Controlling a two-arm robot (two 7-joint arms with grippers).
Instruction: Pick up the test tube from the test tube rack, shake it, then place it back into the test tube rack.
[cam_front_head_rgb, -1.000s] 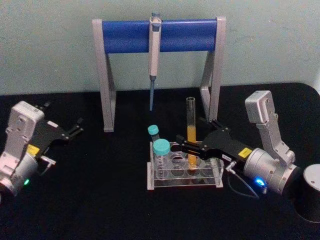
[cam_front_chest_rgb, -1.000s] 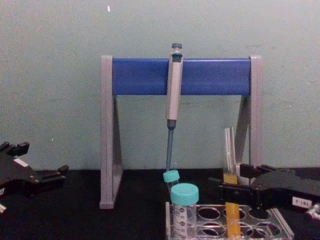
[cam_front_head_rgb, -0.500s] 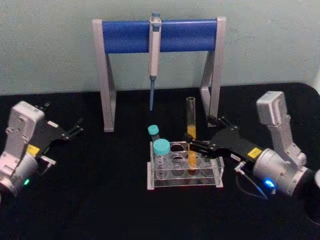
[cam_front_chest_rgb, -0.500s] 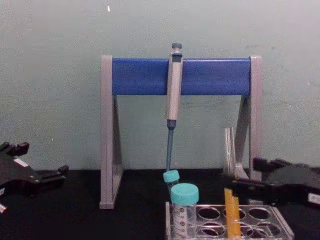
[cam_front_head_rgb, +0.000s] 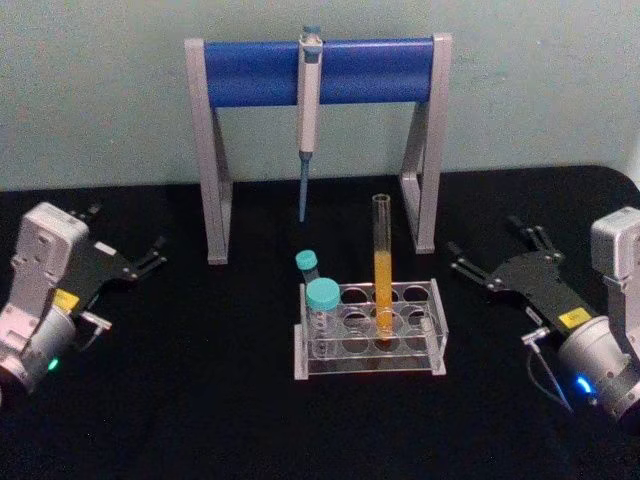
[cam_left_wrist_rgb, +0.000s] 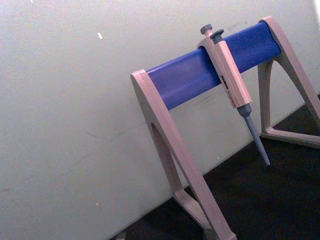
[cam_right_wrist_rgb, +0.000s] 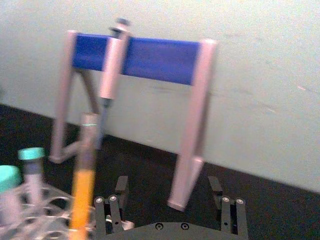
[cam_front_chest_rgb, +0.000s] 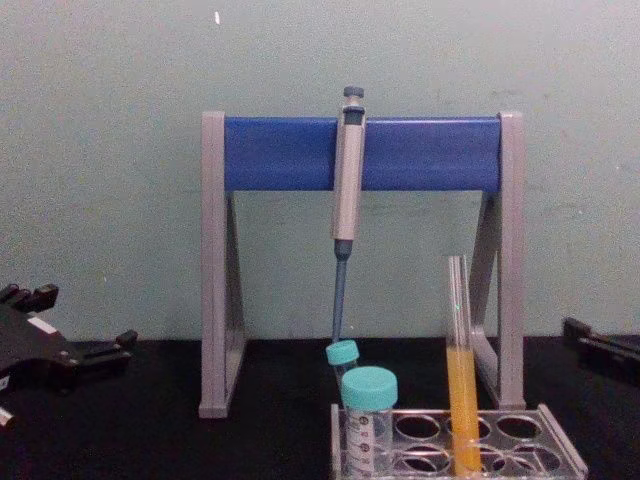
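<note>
I see the test tube (cam_front_head_rgb: 382, 262) standing upright in the test tube rack (cam_front_head_rgb: 370, 331), in a hole right of the two teal-capped tubes (cam_front_head_rgb: 320, 300), with the pipette stand (cam_front_head_rgb: 318, 70) behind it. My right gripper (cam_front_head_rgb: 488, 258) sits well to the rack's right with its fingers spread and holding nothing. My left gripper (cam_front_head_rgb: 152, 252) is parked far left, and its jaws are open.

light: even, dim | shadows: faint | blur: right wrist view soft
</note>
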